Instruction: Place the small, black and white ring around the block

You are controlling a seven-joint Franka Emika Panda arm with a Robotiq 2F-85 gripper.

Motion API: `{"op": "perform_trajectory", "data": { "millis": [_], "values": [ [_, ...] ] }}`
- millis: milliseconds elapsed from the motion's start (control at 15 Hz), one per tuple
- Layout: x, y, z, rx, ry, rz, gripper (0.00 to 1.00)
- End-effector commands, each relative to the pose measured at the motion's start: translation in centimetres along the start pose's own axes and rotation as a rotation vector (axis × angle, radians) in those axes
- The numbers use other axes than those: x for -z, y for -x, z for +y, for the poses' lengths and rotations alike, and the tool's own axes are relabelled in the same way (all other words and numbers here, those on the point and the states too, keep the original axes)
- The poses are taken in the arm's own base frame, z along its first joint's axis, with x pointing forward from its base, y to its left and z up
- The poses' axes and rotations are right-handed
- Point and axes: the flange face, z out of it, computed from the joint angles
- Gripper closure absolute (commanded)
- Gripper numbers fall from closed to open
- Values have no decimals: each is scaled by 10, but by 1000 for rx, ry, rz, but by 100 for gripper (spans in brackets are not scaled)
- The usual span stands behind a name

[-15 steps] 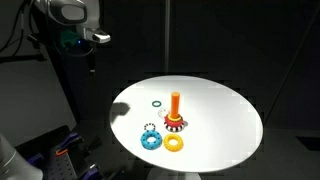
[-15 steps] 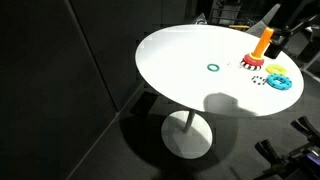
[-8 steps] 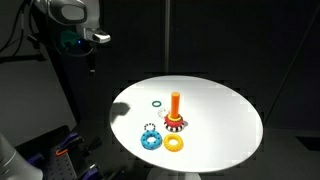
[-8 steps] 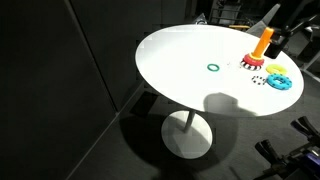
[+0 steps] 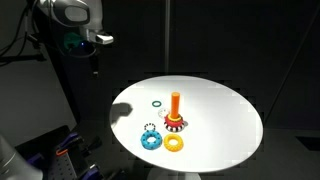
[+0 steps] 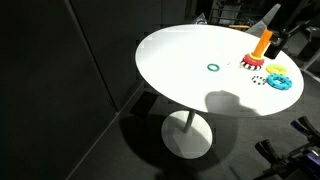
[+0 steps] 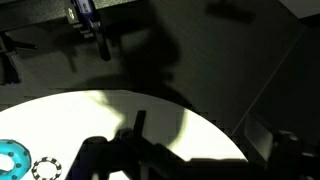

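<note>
The small black and white ring (image 5: 151,128) lies flat on the round white table (image 5: 220,115), just beyond the blue ring (image 5: 151,141). It also shows in an exterior view (image 6: 258,79) and at the lower left of the wrist view (image 7: 45,168). The block is a slim upright orange post (image 5: 175,103) (image 6: 263,42) with a red ring (image 5: 176,124) around its base. My gripper (image 5: 94,58) hangs high above and beyond the table's edge, far from the rings. In the wrist view its dark fingers (image 7: 195,165) stand wide apart with nothing between them.
A yellow ring (image 5: 174,143) lies beside the blue ring (image 7: 10,160). A thin green ring (image 5: 157,103) (image 6: 213,68) lies apart, further in on the table. The surroundings are dark, with equipment near the floor by the table's edge.
</note>
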Motion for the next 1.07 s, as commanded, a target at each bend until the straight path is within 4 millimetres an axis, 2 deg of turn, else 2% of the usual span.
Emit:
{"op": "perform_trajectory", "data": {
  "millis": [0,600,1000],
  "values": [
    [0,-16,13,-30,32,30,0],
    [-19,-57,59,-53,75,93,0],
    [-35,-81,95,-10,97,59,0]
  ]
}}
